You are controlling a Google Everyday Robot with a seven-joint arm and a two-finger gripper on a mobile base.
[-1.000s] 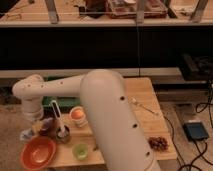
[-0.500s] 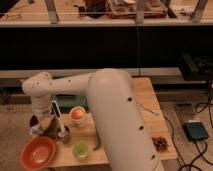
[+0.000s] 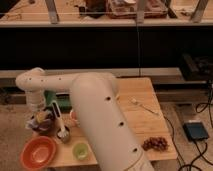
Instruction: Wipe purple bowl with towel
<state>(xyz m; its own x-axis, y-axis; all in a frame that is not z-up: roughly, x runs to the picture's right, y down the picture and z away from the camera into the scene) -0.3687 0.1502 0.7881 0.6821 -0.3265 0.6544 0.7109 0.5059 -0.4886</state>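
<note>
The big white arm [image 3: 100, 120] rises from the bottom of the view, fills the middle of the wooden table [image 3: 135, 107], then bends at a rounded elbow toward 9 o'clock and turns straight down at the table's left edge. The gripper [image 3: 41, 116] sits at the end of that downward link, low over the purple bowl [image 3: 41, 125]; whether its fingers are apart or together cannot be told. A crumpled towel [image 3: 44, 118] hangs from the gripper. The bowl stands at the table's left edge. At its 6 o'clock is an orange bowl [image 3: 38, 152]; a small green cup [image 3: 80, 150] stands at its 4 o'clock. A bunch of dark grapes [image 3: 155, 144] lies well apart near the right edge.
</note>
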